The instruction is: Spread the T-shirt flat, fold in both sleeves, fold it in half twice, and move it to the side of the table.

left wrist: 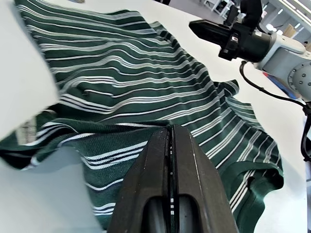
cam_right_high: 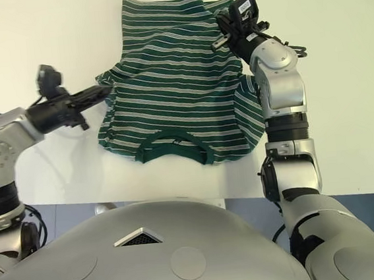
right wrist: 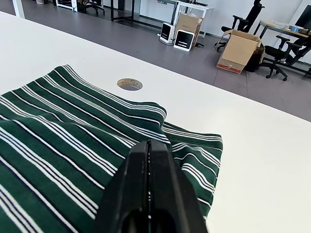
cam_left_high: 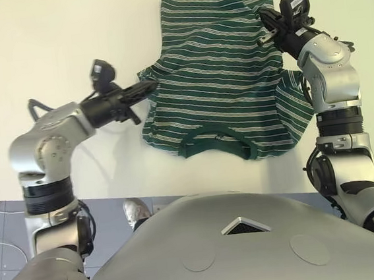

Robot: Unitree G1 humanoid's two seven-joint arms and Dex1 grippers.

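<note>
Spreading looks unfinished: the T-shirt (cam_left_high: pixel 214 78) lies rumpled on the tabletop (cam_left_high: pixel 45 47), one sleeve (cam_left_high: pixel 151 74) bunched at the tips of the left fingers (cam_left_high: pixel 139 90), pressed together. The right fingers (cam_left_high: pixel 267 20), likewise pressed together, sit over its far corner. Sleeve folds, both halvings and the move remain.

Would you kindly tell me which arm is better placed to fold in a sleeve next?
Probably left: the left hand sits at the left sleeve of the T-shirt; the right hand is by the far hem, off the right sleeve.
</note>
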